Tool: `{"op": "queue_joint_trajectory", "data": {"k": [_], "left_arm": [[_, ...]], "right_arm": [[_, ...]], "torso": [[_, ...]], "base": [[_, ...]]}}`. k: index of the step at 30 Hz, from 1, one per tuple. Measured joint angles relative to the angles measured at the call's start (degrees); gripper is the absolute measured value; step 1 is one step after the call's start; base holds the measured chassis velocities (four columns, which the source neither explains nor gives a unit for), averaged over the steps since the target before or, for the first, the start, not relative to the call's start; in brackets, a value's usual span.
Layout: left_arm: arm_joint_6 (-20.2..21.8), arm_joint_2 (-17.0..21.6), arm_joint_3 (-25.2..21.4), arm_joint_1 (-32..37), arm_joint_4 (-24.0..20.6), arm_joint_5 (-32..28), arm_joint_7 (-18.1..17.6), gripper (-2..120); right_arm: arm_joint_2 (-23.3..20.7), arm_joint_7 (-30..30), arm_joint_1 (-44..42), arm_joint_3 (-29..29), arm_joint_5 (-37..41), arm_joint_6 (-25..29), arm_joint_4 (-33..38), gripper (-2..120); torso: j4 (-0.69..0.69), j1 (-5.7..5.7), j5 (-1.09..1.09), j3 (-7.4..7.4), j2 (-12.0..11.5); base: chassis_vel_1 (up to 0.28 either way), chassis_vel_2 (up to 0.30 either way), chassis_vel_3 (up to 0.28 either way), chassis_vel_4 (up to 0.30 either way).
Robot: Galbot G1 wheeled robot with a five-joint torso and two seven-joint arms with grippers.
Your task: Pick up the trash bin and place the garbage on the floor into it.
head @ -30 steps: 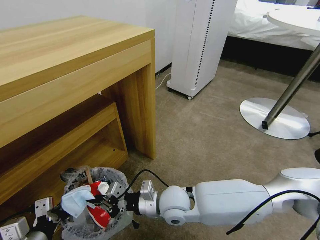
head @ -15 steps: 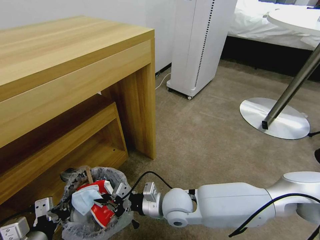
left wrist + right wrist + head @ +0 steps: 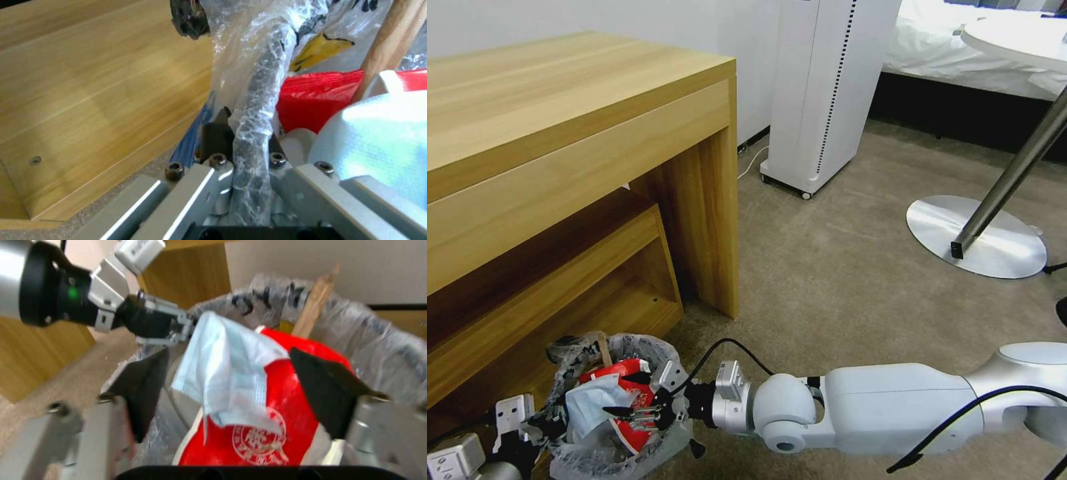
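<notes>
Head view: the trash bin, its crinkly lettered liner bulging over the rim, stands on the beige carpet floor just off the open lower corner of the wooden desk, beside the desk's low shelf. The right arm stretches in from the right edge of the carpet, its right gripper poised over the bin's mouth with fingers spread wide and nothing between them — a pale blue mask lies on a red wrapper directly beneath, and a wooden stick pokes up at the bin's far rim. The left gripper sits at the bin's near-left rim. Left wrist view: the left gripper has its fingers closed narrow on the rolled rim of the trash bin, the plastic liner pinched between them; the red wrapper, the mask and the stick show inside, the desk's wood panel just beside. Right wrist view: the right gripper hangs with its dark pads wide apart on either side of the mask, which drapes loose across the red wrapper inside the bin — the left gripper grips the rim beyond.
</notes>
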Motion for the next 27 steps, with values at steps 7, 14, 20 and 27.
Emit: {"op": "queue_joint_trajectory", "data": {"k": [7,14,20,27], "left_arm": [[0.00,0.06,-0.09,-0.24,0.81,0.05,-0.01,1],[0.06,-0.50,-0.58,0.68,0.93,0.46,-0.06,1],[0.99,-1.09,-0.09,1.38,0.55,-0.04,-0.58,1],[2.16,-1.06,1.11,1.61,0.79,-1.65,-1.90,1]], "right_arm": [[-2.56,-0.49,-0.75,5.48,-1.46,1.94,3.89,98],[-5.68,-1.42,-1.27,13.48,-1.96,5.02,7.85,100],[-10.21,-2.33,-5.65,26.90,-1.60,5.76,10.98,100],[-13.26,-2.38,-13.91,39.67,-1.22,5.85,12.48,100]], "torso": [[0.00,0.00,0.00,0.00,0.00],[0.01,0.00,0.00,0.00,0.00],[0.00,0.00,0.01,0.00,0.00],[0.00,0.00,0.01,-0.01,0.00]], "base": [[0.000,0.000,0.000,0.000],[0.000,0.000,0.000,0.000],[0.000,0.000,0.000,0.000],[0.000,0.000,0.000,0.000]]}}
